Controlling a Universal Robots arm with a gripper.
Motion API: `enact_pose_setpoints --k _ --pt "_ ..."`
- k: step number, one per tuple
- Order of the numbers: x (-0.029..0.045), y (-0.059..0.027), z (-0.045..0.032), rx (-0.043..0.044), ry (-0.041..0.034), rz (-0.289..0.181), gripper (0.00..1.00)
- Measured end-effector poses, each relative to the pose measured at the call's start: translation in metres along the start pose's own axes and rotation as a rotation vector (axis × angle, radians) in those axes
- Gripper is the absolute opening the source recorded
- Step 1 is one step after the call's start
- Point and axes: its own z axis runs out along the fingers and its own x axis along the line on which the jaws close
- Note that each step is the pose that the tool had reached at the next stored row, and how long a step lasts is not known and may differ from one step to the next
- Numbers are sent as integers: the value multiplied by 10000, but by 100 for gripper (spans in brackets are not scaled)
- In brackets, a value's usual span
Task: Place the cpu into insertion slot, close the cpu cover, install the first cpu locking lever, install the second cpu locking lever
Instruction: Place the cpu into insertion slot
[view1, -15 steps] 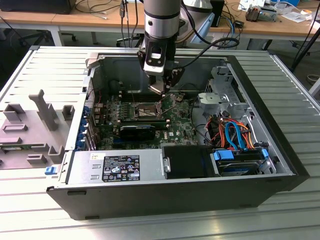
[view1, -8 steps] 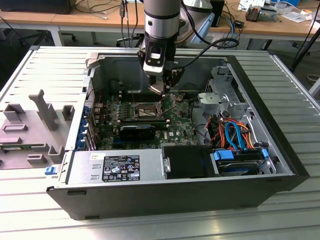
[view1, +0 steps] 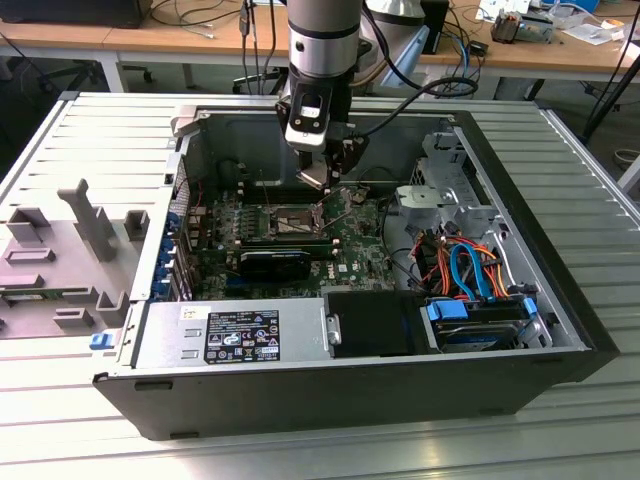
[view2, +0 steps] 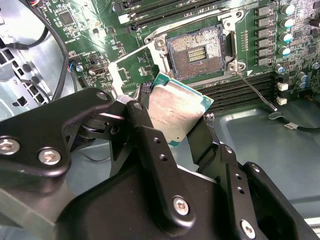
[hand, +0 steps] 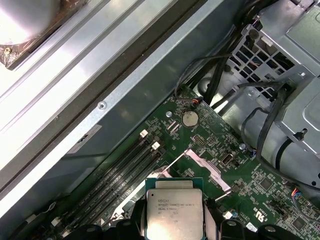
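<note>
My gripper (view2: 175, 120) is shut on the cpu (view2: 177, 107), a small square chip with a silver-grey top and green edge, held by two opposite sides and tilted. It hangs in the air above the green motherboard (view1: 355, 250), a little short of the insertion slot (view2: 196, 51). The slot is a dark square socket with a metal rim, and its contact field is bare. The cpu cover (view2: 122, 75) stands swung up beside the socket. A thin wire locking lever (view2: 257, 90) sticks out unlatched. The first wrist view shows the cpu (hand: 174, 210) between the fingers (hand: 212, 222).
The motherboard lies inside an open black computer case (view1: 560, 300). A long black card (view1: 275, 263) sits in front of the socket. A grey power supply (view1: 230, 335), a drive cage (view1: 450, 190) and orange and blue cables (view1: 465, 265) crowd the exterior view's right and front.
</note>
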Motion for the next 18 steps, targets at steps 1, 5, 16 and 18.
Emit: enact_pose_setpoints --k 1,5,16,18 --pt "0 0 1 -1 -1 15 55" --pt "0 0 3 -2 -7 80 55" --pt "0 -1 7 -4 -19 212 55" --pt "0 -1 8 -4 -21 231 55"
